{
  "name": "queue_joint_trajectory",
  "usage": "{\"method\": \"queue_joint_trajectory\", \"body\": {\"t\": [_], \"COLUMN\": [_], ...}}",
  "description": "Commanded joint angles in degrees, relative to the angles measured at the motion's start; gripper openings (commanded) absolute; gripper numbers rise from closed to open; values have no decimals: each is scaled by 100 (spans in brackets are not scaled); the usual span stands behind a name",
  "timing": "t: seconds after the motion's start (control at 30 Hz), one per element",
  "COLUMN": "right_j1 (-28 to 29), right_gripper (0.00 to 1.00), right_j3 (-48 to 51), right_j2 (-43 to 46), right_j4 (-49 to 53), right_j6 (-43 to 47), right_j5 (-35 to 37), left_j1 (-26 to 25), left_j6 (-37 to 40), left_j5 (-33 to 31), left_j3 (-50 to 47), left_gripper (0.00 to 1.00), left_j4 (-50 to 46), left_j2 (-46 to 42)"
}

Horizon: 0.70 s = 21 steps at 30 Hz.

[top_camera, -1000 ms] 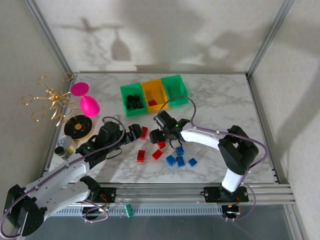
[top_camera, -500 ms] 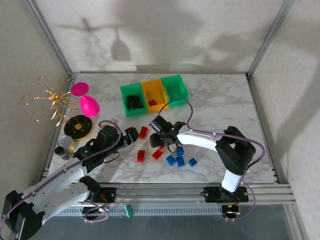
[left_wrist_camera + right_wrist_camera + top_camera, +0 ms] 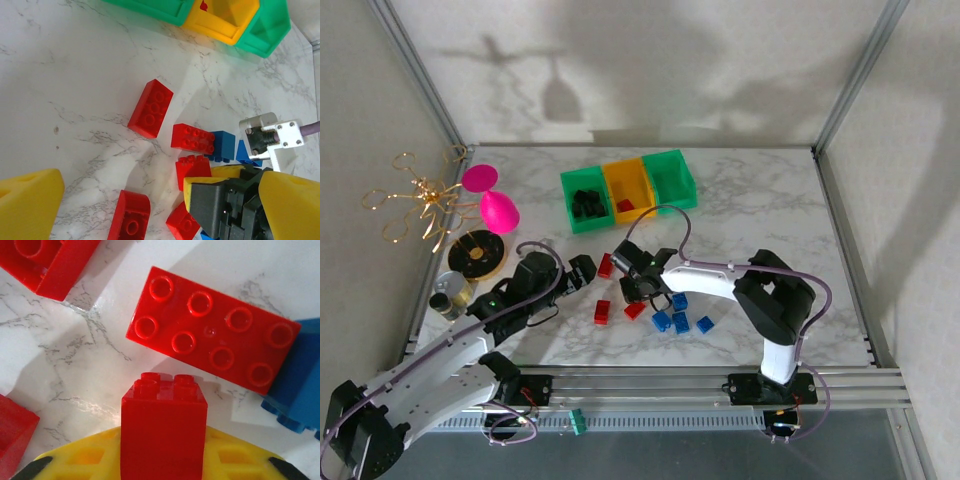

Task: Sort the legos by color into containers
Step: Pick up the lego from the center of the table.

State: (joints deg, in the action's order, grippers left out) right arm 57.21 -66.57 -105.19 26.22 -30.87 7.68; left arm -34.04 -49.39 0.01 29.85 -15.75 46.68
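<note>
Legos lie loose on the near middle of the table, some red and some blue. The containers sit in a row at the far side. The right gripper is clenched on a small red brick, with its yellow pads squeezing both sides. A long red brick lies just beside it, and a blue brick touches that one's end.

The step now is to carry the small red brick to the orange bin, where one red brick already lies. It is best to lift straight up first, so the neighbours do not get bumped. Then go far and a little left, get low over the orange bin, and only then let go. I cannot tell from above if the brick is off the table yet.

The left gripper hangs wide open, just left of the red bricks. It should stay out of the way.
</note>
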Motion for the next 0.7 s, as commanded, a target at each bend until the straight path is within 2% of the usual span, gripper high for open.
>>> {"method": "queue_joint_trajectory", "body": {"t": [0.0, 0.27, 0.43, 0.67], "right_j1": [27, -477, -823, -1554], "right_gripper": [27, 22, 20, 21], "right_j3": [-164, -531, -1155, -2422], "right_j2": [179, 566, 343, -579], "right_j4": [166, 53, -32, -358], "right_j6": [85, 470, 933, 1172], "right_j5": [250, 144, 444, 310], "left_j1": [-41, -16, 24, 99], "left_j6": [-37, 110, 165, 241], "left_j5": [-155, -186, -226, -300], "left_j3": [-51, 235, 466, 902], "left_gripper": [100, 100, 99, 100], "left_j4": [-104, 85, 265, 556], "left_j2": [-80, 172, 473, 1018]}}
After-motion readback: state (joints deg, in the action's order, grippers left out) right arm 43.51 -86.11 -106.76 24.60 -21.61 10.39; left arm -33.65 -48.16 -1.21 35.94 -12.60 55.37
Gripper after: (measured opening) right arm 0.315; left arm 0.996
